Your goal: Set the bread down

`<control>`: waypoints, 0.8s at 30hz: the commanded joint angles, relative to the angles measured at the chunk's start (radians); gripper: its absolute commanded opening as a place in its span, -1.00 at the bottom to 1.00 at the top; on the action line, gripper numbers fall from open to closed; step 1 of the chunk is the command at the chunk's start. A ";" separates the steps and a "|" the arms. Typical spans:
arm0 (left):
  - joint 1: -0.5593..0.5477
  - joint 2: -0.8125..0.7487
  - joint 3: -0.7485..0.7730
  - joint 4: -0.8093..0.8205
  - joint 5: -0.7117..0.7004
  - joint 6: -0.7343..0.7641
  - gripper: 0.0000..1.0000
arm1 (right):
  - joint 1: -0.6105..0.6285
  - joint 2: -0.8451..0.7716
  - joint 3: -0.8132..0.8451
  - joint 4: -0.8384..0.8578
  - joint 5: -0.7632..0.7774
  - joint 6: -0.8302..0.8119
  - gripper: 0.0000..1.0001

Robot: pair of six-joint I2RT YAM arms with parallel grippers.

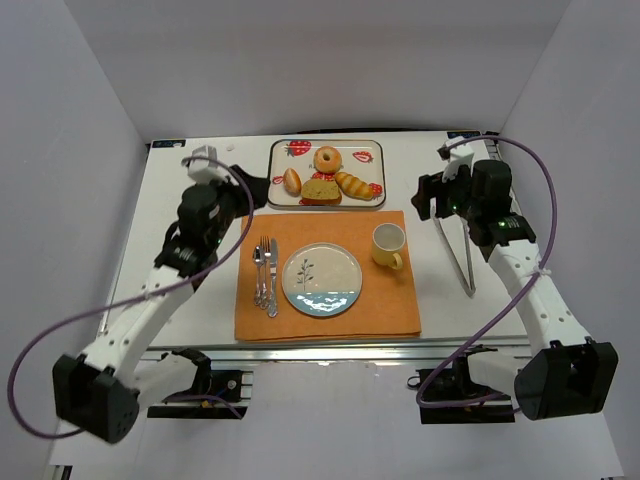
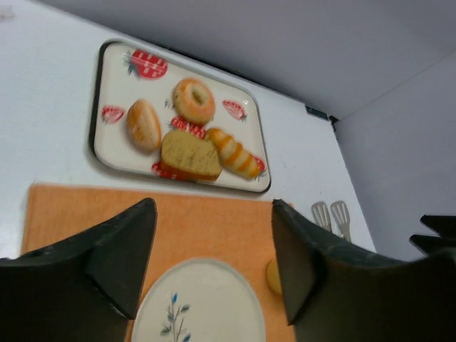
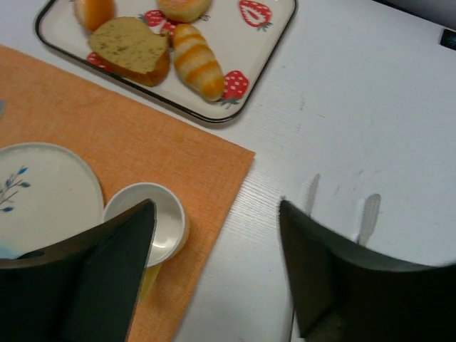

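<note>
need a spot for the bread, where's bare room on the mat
The plate is bare. The placemat is free right of the plate, nearer than the mug, and in a strip between plate and tray. Crowded: the tray, full of breads, and the cutlery left of the plate.

We see a white table (image 1: 445, 300) with a faint wood grain, and three things lie directly on it. At 12 o'clock, near the far edge, there is a rectangular tray (image 1: 352, 165), white with red strawberry prints and a dark rim. From the middle toward 6 o'clock an orange cloth mat (image 1: 390, 310) is spread flat. Its far edge runs just beside the near rim of the tray, and we cannot tell if they touch. At 3 o'clock, apart from the mat, metal tongs (image 1: 458, 255) lie on the bare surface, their flat tips pointing to 12 o'clock.
</note>
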 commanded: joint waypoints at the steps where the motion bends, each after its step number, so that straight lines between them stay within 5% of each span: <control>1: 0.006 -0.142 -0.168 -0.066 -0.051 -0.073 0.55 | -0.041 -0.027 0.033 -0.033 -0.272 -0.226 0.39; 2: 0.006 -0.179 -0.196 -0.084 -0.054 -0.076 0.65 | -0.041 -0.024 0.015 -0.020 -0.296 -0.232 -0.47; 3: 0.008 -0.216 -0.220 -0.100 -0.057 -0.079 0.70 | -0.041 -0.014 0.019 -0.020 -0.290 -0.226 -0.99; 5: 0.008 -0.313 -0.285 -0.146 -0.068 -0.094 0.63 | -0.064 0.032 0.039 -0.058 -0.297 -0.203 -1.00; 7: 0.008 -0.394 -0.340 -0.176 -0.072 -0.120 -0.29 | -0.127 0.075 0.055 -0.081 -0.336 -0.188 -1.00; 8: 0.008 -0.416 -0.355 -0.189 -0.075 -0.130 -0.75 | -0.147 0.091 0.062 -0.113 -0.365 -0.195 -0.86; 9: 0.006 -0.457 -0.384 -0.202 -0.072 -0.146 -1.00 | -0.186 0.127 0.078 -0.153 -0.347 -0.206 0.66; 11: 0.006 -0.497 -0.410 -0.213 -0.064 -0.162 -1.00 | -0.231 0.170 0.101 -0.202 -0.341 -0.230 0.79; 12: 0.006 -0.517 -0.421 -0.221 -0.067 -0.171 -0.83 | -0.256 0.190 0.116 -0.219 -0.333 -0.240 0.79; 13: 0.006 -0.555 -0.444 -0.239 -0.075 -0.191 -0.10 | -0.301 0.233 0.125 -0.231 -0.289 -0.237 0.79; 15: 0.006 -0.593 -0.467 -0.252 -0.083 -0.206 0.41 | -0.357 0.287 0.159 -0.312 -0.296 -0.237 0.79; 17: 0.006 -0.632 -0.507 -0.258 -0.086 -0.226 0.56 | -0.398 0.341 0.167 -0.342 -0.270 -0.276 0.79; 24: 0.006 -0.692 -0.541 -0.276 -0.083 -0.243 0.59 | -0.385 0.353 -0.062 -0.130 0.003 -0.313 0.79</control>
